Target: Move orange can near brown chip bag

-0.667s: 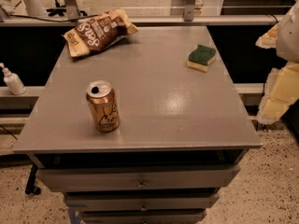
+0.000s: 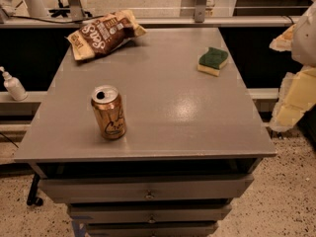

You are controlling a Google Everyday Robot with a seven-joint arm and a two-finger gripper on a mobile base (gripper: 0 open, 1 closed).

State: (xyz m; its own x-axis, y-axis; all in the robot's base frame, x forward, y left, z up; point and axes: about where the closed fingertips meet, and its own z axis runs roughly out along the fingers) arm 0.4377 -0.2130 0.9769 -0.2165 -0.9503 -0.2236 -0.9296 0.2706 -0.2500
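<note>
Claw [image 2: 295, 98] off counter's [image 2: 197, 117] right edge (grip state: can't tell); orange can [image 2: 109, 113] upright well left, brown chip bag [image 2: 104, 33] far back-left.

Can [image 2: 108, 113] and bag [image 2: 104, 32] on a grey table [image 2: 187, 112].
The can, orange-bronze with a silver top, an opened pull-tab hole and a dark line drawing on its side, is standing upright near the table's front left. The bag, crinkled dark brown with tan-yellow ends and large white lettering, is lying flat at the far left corner, well apart from the can. The gripper [image 2: 295, 98] is hanging beyond the table's right edge.
</note>
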